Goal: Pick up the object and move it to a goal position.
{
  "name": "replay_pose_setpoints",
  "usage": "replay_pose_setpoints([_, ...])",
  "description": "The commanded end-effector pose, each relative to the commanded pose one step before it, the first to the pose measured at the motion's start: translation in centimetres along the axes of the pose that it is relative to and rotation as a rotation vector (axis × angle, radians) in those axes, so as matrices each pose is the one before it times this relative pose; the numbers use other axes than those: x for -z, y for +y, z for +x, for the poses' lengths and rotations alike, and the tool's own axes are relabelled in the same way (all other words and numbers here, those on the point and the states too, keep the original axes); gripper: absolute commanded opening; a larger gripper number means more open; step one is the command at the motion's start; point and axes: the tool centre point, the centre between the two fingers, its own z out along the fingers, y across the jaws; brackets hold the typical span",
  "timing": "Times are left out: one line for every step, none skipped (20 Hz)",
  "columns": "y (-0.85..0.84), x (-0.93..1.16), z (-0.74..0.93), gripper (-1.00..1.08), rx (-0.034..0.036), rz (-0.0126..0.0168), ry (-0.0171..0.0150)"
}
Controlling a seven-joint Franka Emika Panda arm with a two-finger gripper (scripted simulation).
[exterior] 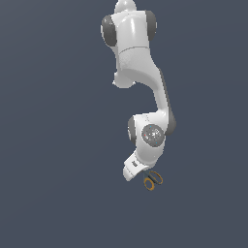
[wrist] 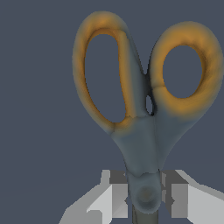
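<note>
- Grey-and-white fingers [wrist: 114, 199] of the gripper [wrist: 145, 197] stood on either side of the scissors [wrist: 144, 109] in the wrist view, pressed against the pivot part, so the gripper was clamped on the scissors
- Close to the wrist camera, the two orange loop handles pointed away from the fingers, one loop longer and narrower, the other rounder, with a grey-blue neck joining them down to the round pivot between the pads
- Blades were hidden below the fingers in the wrist view, apart from a dark strip at the picture's edge
- From the exterior view, the gripper [exterior: 144, 175] hung at the low end of the white Panda arm [exterior: 140, 87], and the scissors [exterior: 152, 181] showed as two small orange rings just beside the white hand, toward the exterior view's right
- Whether the scissors were lifted or touching the surface could not be told, since the dark slate-blue ground [exterior: 53, 145] looked uniform behind everything
- Arm links ran from the top of the exterior view down to the wrist, with dark grey joint caps
</note>
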Motion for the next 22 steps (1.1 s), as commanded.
replay_pose_setpoints([-0.198,0.262,-0.131,-1.00,0.00001,-0.00074,0.00121])
replay_pose_setpoints([-0.130,0.109,-0.100,-1.00,0.00000,0.00000,0.00000])
replay_pose_setpoints([-0.148,0.125,-0.115,-1.00,0.00000,0.00000,0.00000])
replay_pose_setpoints([-0.168,0.141,-0.130,-1.00,0.00000,0.00000,0.00000])
replay_pose_setpoints([-0.188,0.158,-0.146,-1.00,0.00000,0.00000,0.00000])
replay_pose_setpoints([-0.209,0.175,-0.162,-1.00,0.00000,0.00000,0.00000])
replay_pose_setpoints([-0.231,0.194,-0.178,-1.00,0.00000,0.00000,0.00000])
replay_pose_setpoints([-0.253,0.213,-0.196,-1.00,0.00000,0.00000,0.00000])
replay_pose_setpoints([-0.277,0.233,-0.214,-1.00,0.00000,0.00000,0.00000])
replay_pose_setpoints([-0.302,0.254,-0.233,-1.00,0.00000,0.00000,0.00000])
replay_pose_setpoints([-0.327,0.275,-0.253,-1.00,0.00000,0.00000,0.00000])
replay_pose_setpoints([-0.354,0.298,-0.273,-1.00,0.00000,0.00000,0.00000])
replay_pose_setpoints([-0.383,0.322,-0.295,-1.00,0.00000,0.00000,0.00000])
replay_pose_setpoints([-0.416,0.332,-0.312,-1.00,0.00007,-0.00050,-0.00048])
replay_pose_setpoints([-0.422,0.356,-0.325,-1.00,0.00000,0.00000,0.00000])
replay_pose_setpoints([-0.432,0.364,-0.332,-1.00,0.00000,0.00000,0.00000])
replay_pose_setpoints([-0.441,0.373,-0.339,-1.00,0.00000,0.00000,0.00000])
replay_pose_setpoints([-0.451,0.381,-0.347,-1.00,0.00000,0.00000,0.00000])
replay_pose_setpoints([-0.461,0.390,-0.354,-1.00,0.00000,0.00000,0.00000])
replay_pose_setpoints([-0.471,0.399,-0.361,-1.00,0.00000,0.00000,0.00000])
replay_pose_setpoints([-0.481,0.408,-0.369,-1.00,0.00000,0.00000,0.00000])
replay_pose_setpoints([-0.492,0.418,-0.377,-1.00,-0.00007,-0.00063,-0.00028])
